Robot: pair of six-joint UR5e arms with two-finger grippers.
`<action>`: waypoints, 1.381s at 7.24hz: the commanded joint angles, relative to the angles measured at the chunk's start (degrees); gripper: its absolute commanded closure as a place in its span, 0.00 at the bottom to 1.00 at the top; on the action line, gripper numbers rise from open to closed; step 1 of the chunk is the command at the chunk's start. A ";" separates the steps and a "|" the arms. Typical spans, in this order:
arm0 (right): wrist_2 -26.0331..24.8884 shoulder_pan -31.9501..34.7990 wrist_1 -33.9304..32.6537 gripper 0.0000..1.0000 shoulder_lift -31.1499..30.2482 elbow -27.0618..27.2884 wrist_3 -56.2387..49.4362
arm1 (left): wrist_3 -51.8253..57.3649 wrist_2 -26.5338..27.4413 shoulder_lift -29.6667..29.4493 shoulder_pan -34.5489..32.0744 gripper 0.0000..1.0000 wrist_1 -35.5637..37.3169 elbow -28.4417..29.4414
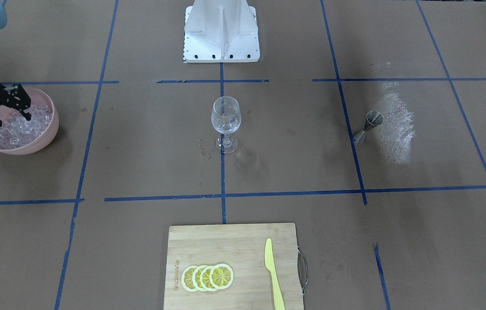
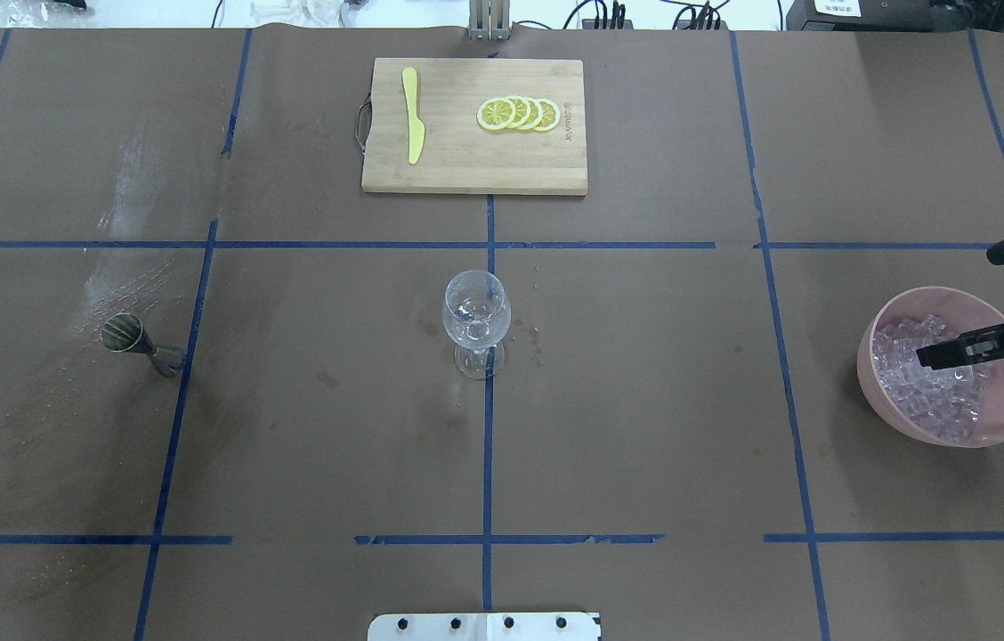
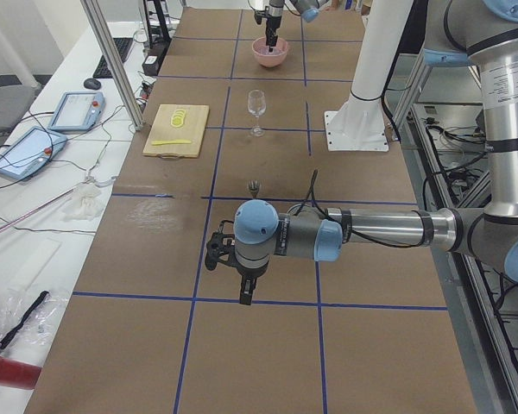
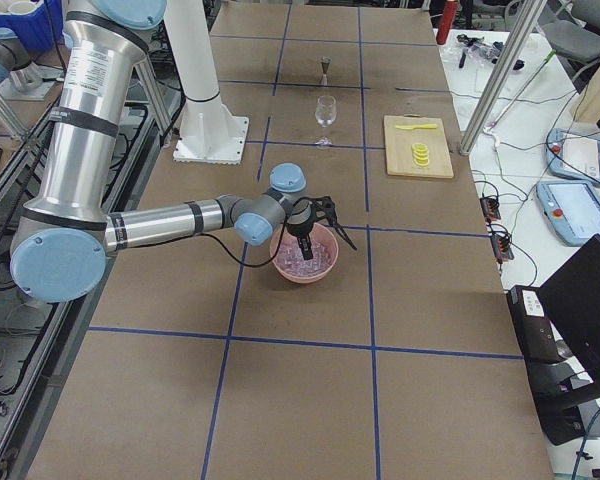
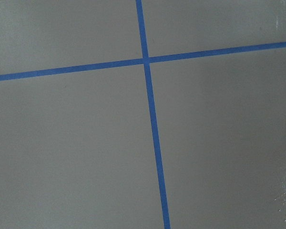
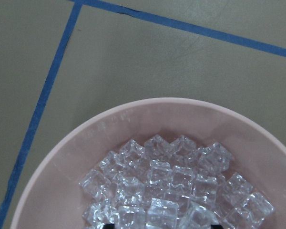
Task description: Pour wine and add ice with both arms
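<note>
The ice (image 1: 19, 129) fills a pink bowl (image 1: 51, 129) at the table's right end. It also shows in the overhead view (image 2: 938, 392) and close up in the right wrist view (image 6: 171, 186). My right gripper (image 1: 10, 117) hangs open just over the ice, fingers pointing down into the bowl (image 2: 956, 307), empty; it also shows in the overhead view. A clear stemmed wine glass (image 1: 225, 116) stands upright at the table's middle. My left gripper (image 3: 244, 293) shows only in the exterior left view, low over bare table at the left end; I cannot tell whether it is open or shut.
A steel jigger (image 1: 368, 125) stands left of the glass beside a wet smear. A wooden cutting board (image 1: 208, 241) with lemon slices (image 1: 207, 277) and a yellow knife (image 1: 274, 275) lies at the far edge. The white pedestal base (image 1: 221, 34) stands on the robot's side.
</note>
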 commanded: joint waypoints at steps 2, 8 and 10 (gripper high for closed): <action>-0.35 -0.99 -0.11 0.70 -0.38 0.21 -0.53 | 0.01 0.00 0.00 0.00 0.00 -0.09 0.00; 1.93 1.20 -22.83 1.00 9.82 15.38 -1.85 | 0.01 0.00 -0.09 0.00 0.00 -0.88 0.00; 2.02 0.51 -39.24 1.00 26.52 16.56 -0.19 | 0.01 0.00 -0.52 0.00 0.00 -0.88 0.00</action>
